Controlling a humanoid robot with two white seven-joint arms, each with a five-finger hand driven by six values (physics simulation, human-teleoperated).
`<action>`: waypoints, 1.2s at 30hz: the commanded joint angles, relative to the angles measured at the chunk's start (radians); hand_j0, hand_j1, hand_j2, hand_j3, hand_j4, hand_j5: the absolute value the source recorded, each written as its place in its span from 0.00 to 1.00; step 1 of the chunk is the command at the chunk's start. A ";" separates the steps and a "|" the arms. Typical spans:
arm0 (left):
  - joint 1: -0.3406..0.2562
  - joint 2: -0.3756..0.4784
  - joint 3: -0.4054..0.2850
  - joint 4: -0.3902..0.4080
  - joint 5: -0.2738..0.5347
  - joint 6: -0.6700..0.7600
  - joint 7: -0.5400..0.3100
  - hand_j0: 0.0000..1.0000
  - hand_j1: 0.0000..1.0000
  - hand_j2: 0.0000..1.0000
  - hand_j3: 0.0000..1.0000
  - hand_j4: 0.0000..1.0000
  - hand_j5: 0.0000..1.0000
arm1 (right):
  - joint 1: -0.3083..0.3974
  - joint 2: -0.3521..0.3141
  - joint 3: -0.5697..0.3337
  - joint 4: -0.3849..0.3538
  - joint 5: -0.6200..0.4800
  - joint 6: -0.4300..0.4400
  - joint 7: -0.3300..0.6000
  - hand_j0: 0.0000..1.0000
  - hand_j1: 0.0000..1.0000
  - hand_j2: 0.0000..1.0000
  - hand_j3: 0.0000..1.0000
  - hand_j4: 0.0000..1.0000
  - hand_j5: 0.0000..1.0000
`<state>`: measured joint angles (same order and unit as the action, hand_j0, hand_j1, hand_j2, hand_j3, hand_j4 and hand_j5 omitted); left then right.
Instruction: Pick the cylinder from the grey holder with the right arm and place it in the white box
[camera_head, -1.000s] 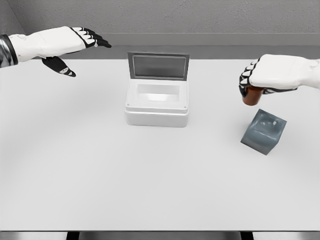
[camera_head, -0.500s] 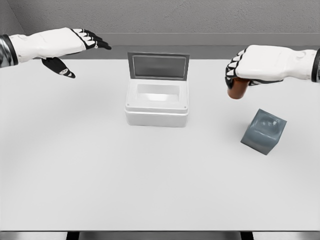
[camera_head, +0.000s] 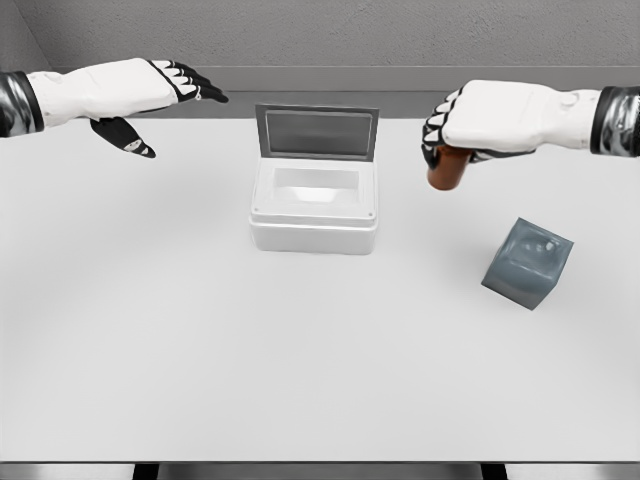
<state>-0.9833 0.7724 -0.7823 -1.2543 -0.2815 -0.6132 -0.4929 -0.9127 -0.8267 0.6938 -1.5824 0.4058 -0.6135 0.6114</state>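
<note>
Head view, right hand: the white-and-black five-finger right hand (camera_head: 470, 125) is curled tight around the reddish-brown cylinder (camera_head: 445, 168), holding it by its upper part; only the lower end shows under the fingers.
Head view, cylinder: in the air above the white tabletop (camera_head: 200, 340), long axis close to upright, clear of every surface.
Head view, key relation: the white box (camera_head: 315, 205) lies to the left of the held cylinder and a little nearer the camera, near but apart, so my judgement is that the carry must go on leftward until the cylinder hangs over the opening, then go down.
Head view, white box: rounded white plastic box, its grey lid (camera_head: 317, 132) standing open at the back edge; the hollow looks bare inside.
Head view, grey holder: the dark grey cube-shaped holder (camera_head: 527, 263) sits tilted on the tabletop, below and right of the hand; nothing stands in it.
Head view, left hand: the left hand (camera_head: 160, 90) hovers at the upper left, fingers stretched out and loose, grasping nothing, apart from the box.
</note>
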 joint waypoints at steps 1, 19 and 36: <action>0.000 0.001 0.003 0.001 0.005 0.002 0.001 1.00 1.00 1.00 1.00 1.00 1.00 | 0.000 0.018 0.000 0.010 0.005 0.003 -0.001 0.43 0.43 0.43 0.43 0.43 0.43; -0.008 -0.001 0.002 0.038 0.005 0.002 0.001 1.00 1.00 1.00 1.00 1.00 1.00 | -0.038 0.156 0.004 0.075 0.065 0.003 -0.001 0.43 0.43 0.43 0.43 0.43 0.43; -0.009 -0.012 0.002 0.036 -0.007 0.002 0.001 1.00 1.00 1.00 1.00 1.00 1.00 | -0.074 0.241 0.036 0.093 0.076 0.003 -0.001 0.43 0.43 0.43 0.43 0.43 0.43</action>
<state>-0.9925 0.7616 -0.7829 -1.2171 -0.2922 -0.6132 -0.4930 -0.9879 -0.5948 0.7205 -1.4892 0.4859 -0.6139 0.6113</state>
